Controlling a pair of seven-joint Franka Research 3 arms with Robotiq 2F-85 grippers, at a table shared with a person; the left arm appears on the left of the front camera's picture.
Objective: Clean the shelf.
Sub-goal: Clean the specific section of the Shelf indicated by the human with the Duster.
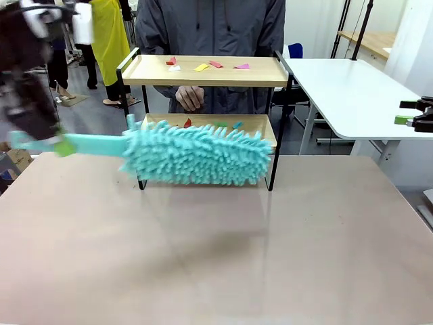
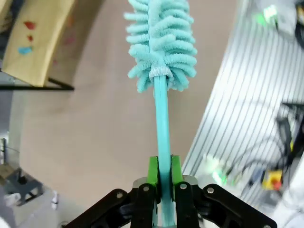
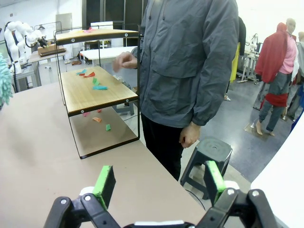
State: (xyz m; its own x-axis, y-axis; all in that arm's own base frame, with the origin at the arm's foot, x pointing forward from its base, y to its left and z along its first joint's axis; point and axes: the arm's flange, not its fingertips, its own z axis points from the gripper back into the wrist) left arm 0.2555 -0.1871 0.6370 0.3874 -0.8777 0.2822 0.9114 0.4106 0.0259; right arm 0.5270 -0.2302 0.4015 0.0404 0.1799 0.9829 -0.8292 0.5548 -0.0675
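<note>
Shelf (image 1: pixel 203 71): a two-tier rack of light wooden boards in a thin black frame, set upright at the middle of the far edge of the brown table (image 1: pixel 203 257), directly in front of a person (image 1: pixel 210 27) in a grey jacket. Small coloured paper scraps (image 1: pixel 203 66) are scattered on the upper board, and more are seen on the lower board. In the right wrist view a few are also seen on the table top beneath the rack. One hand of the person (image 1: pixel 189 97) is held between the two tiers, behind the rack. Duster (image 1: pixel 196 154): a teal, shaggy head on a teal handle, held level above the table. Its head is placed across the front of the lower tier, and whether it touches the rack cannot be told. Left gripper (image 2: pixel 164 173): clamped by its green pads on the duster's handle, at the table's left side. Right gripper (image 3: pixel 159 183): jaws spread wide, nothing held between them, positioned off the table's right side near a white table (image 1: pixel 352 88).
</note>
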